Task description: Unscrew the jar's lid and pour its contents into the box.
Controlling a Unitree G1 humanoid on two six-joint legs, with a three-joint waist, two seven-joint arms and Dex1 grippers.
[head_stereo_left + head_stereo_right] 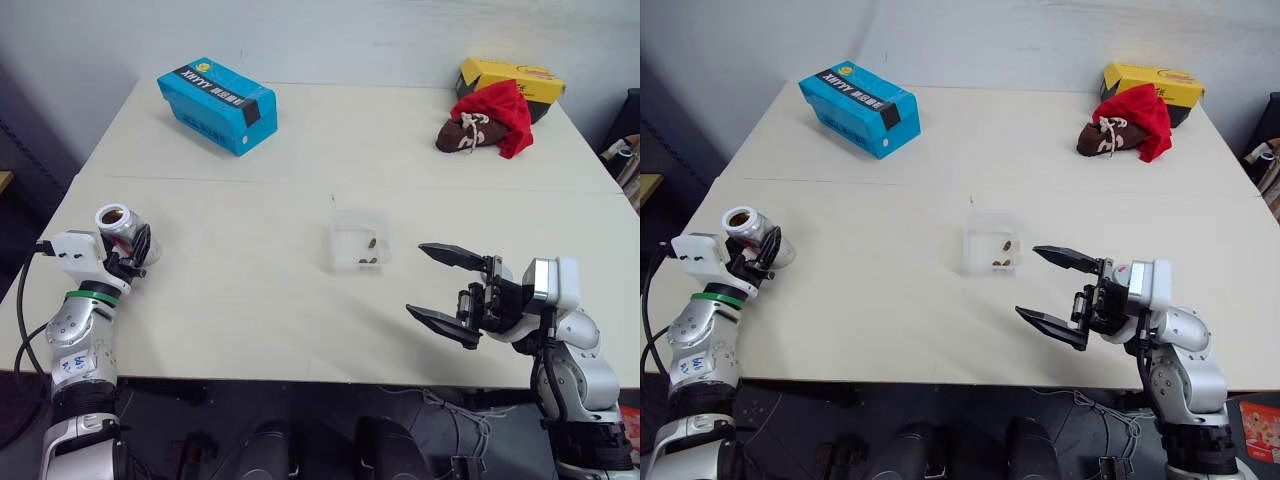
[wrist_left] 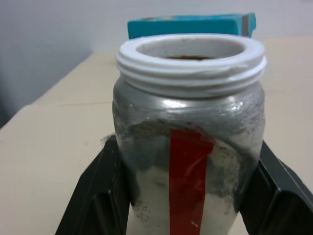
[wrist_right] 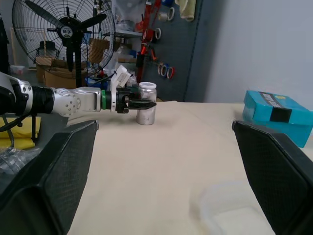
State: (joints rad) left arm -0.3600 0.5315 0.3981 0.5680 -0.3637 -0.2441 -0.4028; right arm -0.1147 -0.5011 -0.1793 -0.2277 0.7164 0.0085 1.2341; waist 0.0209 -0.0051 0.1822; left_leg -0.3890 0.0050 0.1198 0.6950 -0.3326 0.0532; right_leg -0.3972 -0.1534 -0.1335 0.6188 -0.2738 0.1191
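Left wrist view: the jar (image 2: 190,147), silvery-clear with a red strip and a white threaded rim, stands lidless near the worktop's (image 1: 250,300) left edge, clamped between the left pincer's (image 1: 135,250) black fingers. Right pincer (image 1: 445,290) gapes wide, empty, beside the square clear plastic box (image 1: 360,240) holding brown nut-like contents (image 1: 371,252).

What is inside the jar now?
The jar has no lid, and brown contents show just below its white rim. How much is inside cannot be seen: the silvery wall and red label hide the lower part. It stands on the table between the left pincer's fingers.
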